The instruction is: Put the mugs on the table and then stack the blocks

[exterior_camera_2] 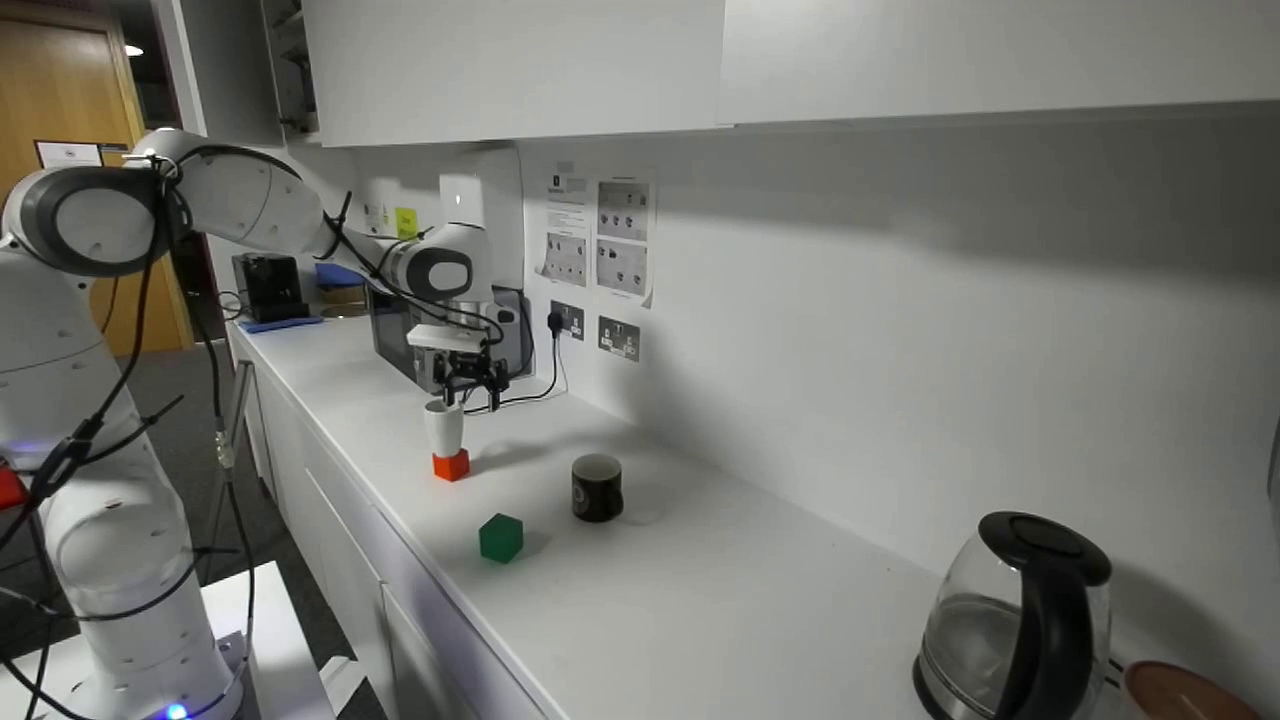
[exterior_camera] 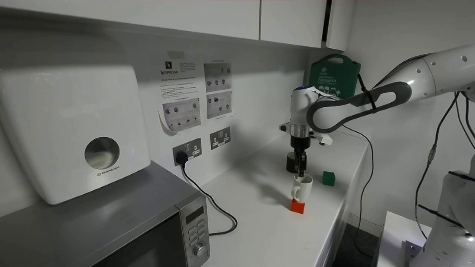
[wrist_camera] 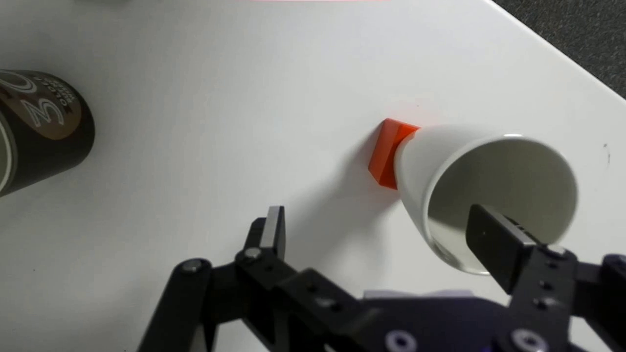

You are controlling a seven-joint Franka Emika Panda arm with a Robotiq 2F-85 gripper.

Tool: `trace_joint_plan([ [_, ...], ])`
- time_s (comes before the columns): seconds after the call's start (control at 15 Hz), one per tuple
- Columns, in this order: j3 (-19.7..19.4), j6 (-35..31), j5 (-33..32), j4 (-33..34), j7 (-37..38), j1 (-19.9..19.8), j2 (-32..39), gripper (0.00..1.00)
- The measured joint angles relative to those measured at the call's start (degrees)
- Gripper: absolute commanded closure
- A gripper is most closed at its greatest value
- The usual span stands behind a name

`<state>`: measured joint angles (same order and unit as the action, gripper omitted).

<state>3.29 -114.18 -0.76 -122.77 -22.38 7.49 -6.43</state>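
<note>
The white mug [exterior_camera: 303, 192] stands upright on top of the red block [exterior_camera: 297, 207], which rests on the white table [exterior_camera: 259, 237]. My gripper [wrist_camera: 375, 215] is open, its fingers wide apart with nothing held between them. In the wrist view one finger [wrist_camera: 499, 244] overlaps the mouth of the white mug; whether it dips inside I cannot tell. The other finger hangs outside, on the side toward the wall in an exterior view [exterior_camera_2: 494, 395]. The dark mug [exterior_camera_2: 597, 492] sits upright on the table, and near it lies the green block [exterior_camera_2: 501, 538].
A grey microwave [exterior_camera: 148, 207] occupies one end of the table, its black cable [exterior_camera: 222, 211] running onto the surface. A glass kettle [exterior_camera_2: 1010, 630] stands at the opposite end. Wall cabinets [exterior_camera: 289, 22] overhang the counter, and a green first aid kit [exterior_camera: 330, 74] hangs behind the arm.
</note>
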Motion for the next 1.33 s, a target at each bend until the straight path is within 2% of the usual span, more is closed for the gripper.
trace_joint_plan([
  [0.67,0.0,1.2,0.2,0.5,0.0,-0.1,1.6,0.0],
  [1.33,0.1,4.3,3.3,0.5,-2.2,-0.1,1.6,0.0],
])
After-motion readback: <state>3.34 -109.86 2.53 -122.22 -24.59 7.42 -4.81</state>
